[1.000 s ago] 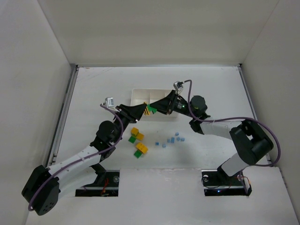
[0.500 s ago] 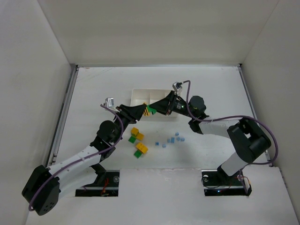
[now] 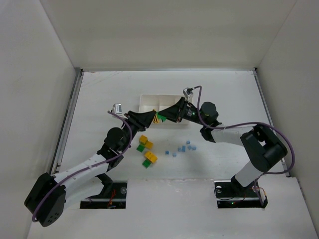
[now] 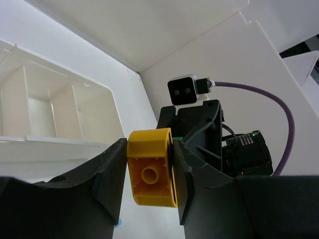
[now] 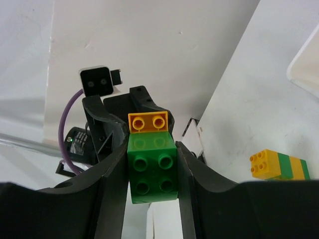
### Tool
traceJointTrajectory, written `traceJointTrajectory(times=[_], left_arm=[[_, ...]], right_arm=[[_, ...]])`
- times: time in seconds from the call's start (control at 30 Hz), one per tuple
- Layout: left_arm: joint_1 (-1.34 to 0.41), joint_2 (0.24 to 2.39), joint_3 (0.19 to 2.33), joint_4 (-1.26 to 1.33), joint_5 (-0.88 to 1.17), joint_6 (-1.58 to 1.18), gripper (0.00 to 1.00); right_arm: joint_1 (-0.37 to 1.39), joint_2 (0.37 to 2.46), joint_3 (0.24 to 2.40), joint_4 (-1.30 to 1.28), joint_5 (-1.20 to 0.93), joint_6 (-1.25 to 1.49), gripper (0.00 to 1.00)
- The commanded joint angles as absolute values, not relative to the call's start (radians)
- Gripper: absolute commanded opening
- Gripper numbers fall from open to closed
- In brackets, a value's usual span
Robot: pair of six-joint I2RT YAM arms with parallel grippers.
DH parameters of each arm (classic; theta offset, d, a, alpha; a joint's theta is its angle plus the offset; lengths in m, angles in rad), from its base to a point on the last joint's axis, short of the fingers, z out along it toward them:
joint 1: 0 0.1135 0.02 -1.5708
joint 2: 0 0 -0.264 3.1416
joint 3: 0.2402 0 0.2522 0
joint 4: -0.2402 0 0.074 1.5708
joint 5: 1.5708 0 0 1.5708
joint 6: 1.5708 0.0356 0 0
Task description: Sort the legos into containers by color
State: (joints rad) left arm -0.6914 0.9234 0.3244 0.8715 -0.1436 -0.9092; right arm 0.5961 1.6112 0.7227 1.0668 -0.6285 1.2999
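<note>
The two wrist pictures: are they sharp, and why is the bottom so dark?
Left wrist: yellow brick sharp; the dark mass is the left fingers, close to the lens. Right wrist: green brick crisp, right fingers likewise dark. Top external: even light, soft shadows.

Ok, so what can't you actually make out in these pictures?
Tray: in the top view the right arm covers its right end; in the left wrist view the left edge cuts it off.
Yellow brick and green brick: locked together or only touching, cannot tell; in each wrist view one brick hides the joint.
Light blue pieces: too small in the top view to count.
</note>
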Motion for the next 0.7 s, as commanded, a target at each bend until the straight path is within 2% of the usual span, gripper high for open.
traceJointTrajectory(times=[0.0,0.13,0.67], left_arm=[[-0.68,0.925,0.324,0.923,-0.141,-0.908,0.13],[-0.667,0.91,0.316,0.911,-0.138,-0.908,0.13],[-0.605,0.861,0.293,0.841,-0.126,-0.902,0.1]], right_arm=[[0.605,1.617,0.727,1.143,-0.647,1.287,0.31],[0.584,1.603,0.7,1.161,-0.638,1.293,0.27],[0.459,1.545,0.634,1.284,-0.653,1.358,0.27]])
